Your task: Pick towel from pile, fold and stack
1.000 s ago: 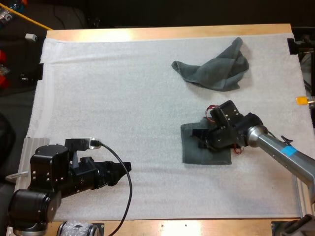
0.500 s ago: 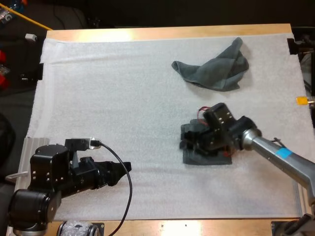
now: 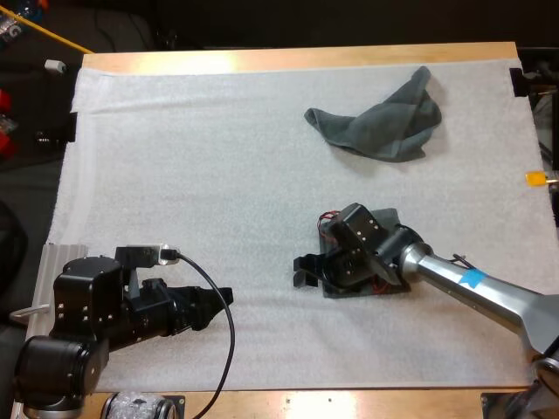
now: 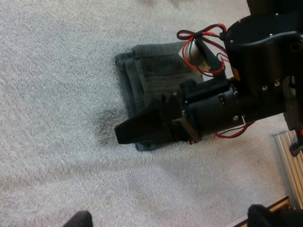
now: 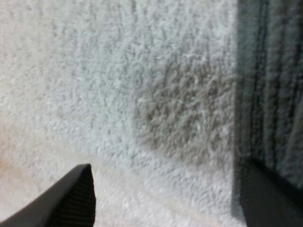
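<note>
A folded dark grey-green towel (image 3: 390, 218) lies on the white mat right of centre, mostly under my right arm. My right gripper (image 3: 303, 271) reaches past the towel's left edge, low over the mat and open. In the right wrist view its fingers (image 5: 71, 196) stand apart over bare mat, with the towel's layered edge (image 5: 270, 94) beside one finger. A crumpled towel (image 3: 384, 118) sits at the far right of the mat. My left gripper (image 3: 223, 295) rests at the near left, open, its fingertips (image 4: 78, 220) wide apart, looking at the folded towel (image 4: 147, 75) and my right gripper (image 4: 128, 133).
The white mat (image 3: 192, 157) covers most of the wooden table (image 3: 262, 59). A ribbed metal rail (image 4: 286, 161) runs along the table's near right side.
My right gripper has slid leftward across the folded towel, and its fingers now stick out past the towel's left edge. The left arm and the crumpled towel have not moved.
</note>
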